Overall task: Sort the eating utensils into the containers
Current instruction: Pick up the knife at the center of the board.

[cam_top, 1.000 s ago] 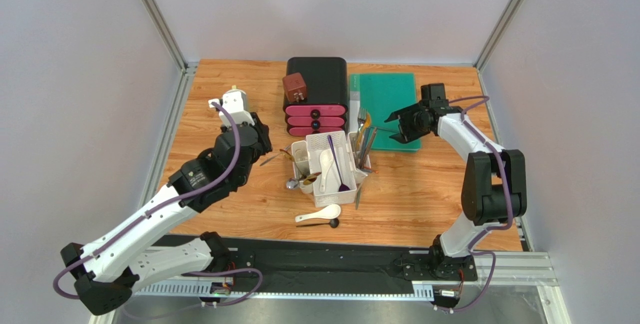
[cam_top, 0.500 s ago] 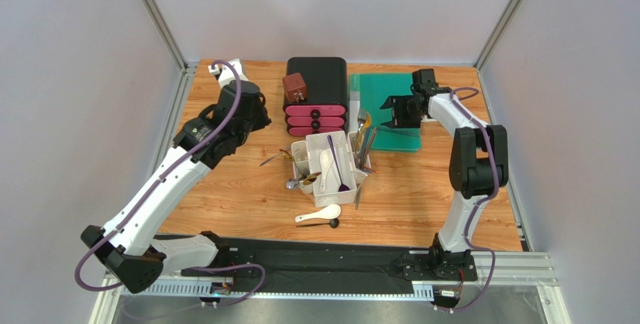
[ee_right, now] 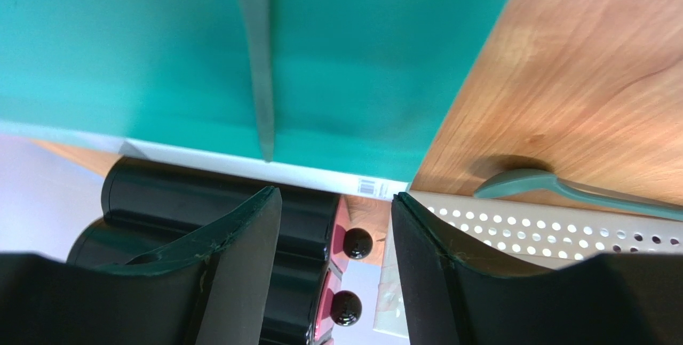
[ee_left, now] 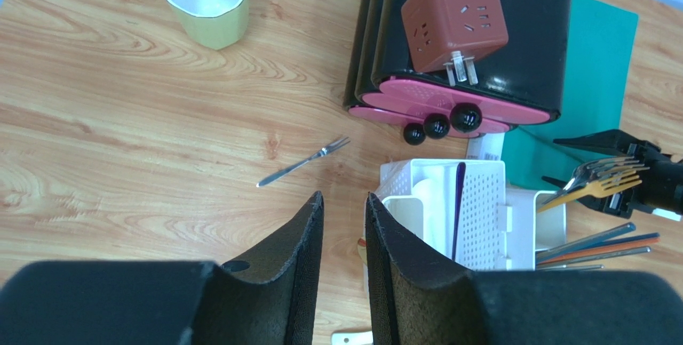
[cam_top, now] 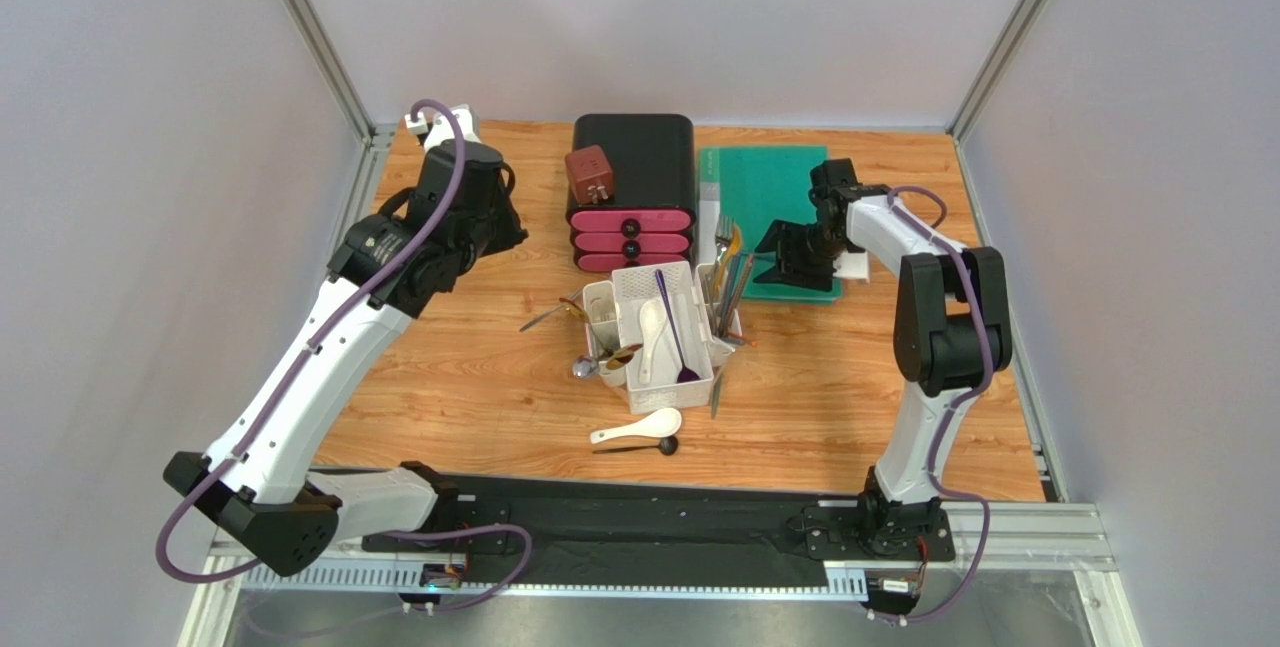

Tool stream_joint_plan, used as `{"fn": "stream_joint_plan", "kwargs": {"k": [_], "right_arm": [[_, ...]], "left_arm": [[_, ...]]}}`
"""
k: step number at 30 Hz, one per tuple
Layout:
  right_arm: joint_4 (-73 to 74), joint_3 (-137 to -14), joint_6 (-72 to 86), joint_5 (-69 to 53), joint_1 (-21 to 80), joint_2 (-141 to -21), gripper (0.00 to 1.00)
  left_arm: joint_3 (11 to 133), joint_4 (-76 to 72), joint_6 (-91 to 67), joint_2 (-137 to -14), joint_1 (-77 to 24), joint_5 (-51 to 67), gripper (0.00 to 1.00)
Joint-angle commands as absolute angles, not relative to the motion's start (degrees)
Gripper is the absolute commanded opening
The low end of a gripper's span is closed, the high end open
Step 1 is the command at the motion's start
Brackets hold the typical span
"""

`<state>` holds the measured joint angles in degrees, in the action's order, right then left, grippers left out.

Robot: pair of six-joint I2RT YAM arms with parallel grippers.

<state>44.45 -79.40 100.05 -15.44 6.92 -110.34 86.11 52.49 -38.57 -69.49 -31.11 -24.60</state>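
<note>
Wood tabletop (ee_left: 120, 121), fork (ee_left: 305, 161) beyond left gripper (ee_left: 343, 199)

no legible text, barcode sticker (ee_right: 369, 186) on white strip (ee_right: 240, 165), digits too blurred

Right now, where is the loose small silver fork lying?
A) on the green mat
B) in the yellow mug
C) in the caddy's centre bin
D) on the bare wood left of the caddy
D: the small silver fork lies flat on the wooden table, apart from the white caddy and to its left.
</note>
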Motion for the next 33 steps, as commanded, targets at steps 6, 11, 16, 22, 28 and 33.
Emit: {"fn": "stream_joint_plan", "kwargs": {"k": [6, 11, 16, 22, 28, 33], "right_arm": [[44.56, -80.59, 102.66, -14.15, 4.4, -110.48, 0.58], [45.61, -83.5, 101.6, -14.32, 3.96, -112.41, 0.58], [49.38, -86.3, 99.06, -16.61, 2.99, -115.92, 0.59], [52.82, -87.01, 97.38, -16.61, 2.29, -118.21, 0.57], [53.17, -86.75, 96.42, -15.82, 1.76, -119.62, 0.42], [55.97, -89.11, 93.43, -15.38, 1.41, -121.99, 0.18]], "left_arm": [[88.33, 53.26, -34.89, -68.64, -30.5, -25.66, 0.31], [88.07, 53.17, -34.72, -69.08, -30.24, -24.87, 0.31], [88.15, 53.09, -34.37, -69.17, -30.15, -24.7, 0.31], [87.63, 53.17, -34.45, -68.82, -29.88, -24.79, 0.31], [87.89, 53.26, -34.28, -68.9, -29.62, -24.96, 0.31], [88.07, 53.26, -34.1, -69.0, -29.62, -25.05, 0.31]]}}
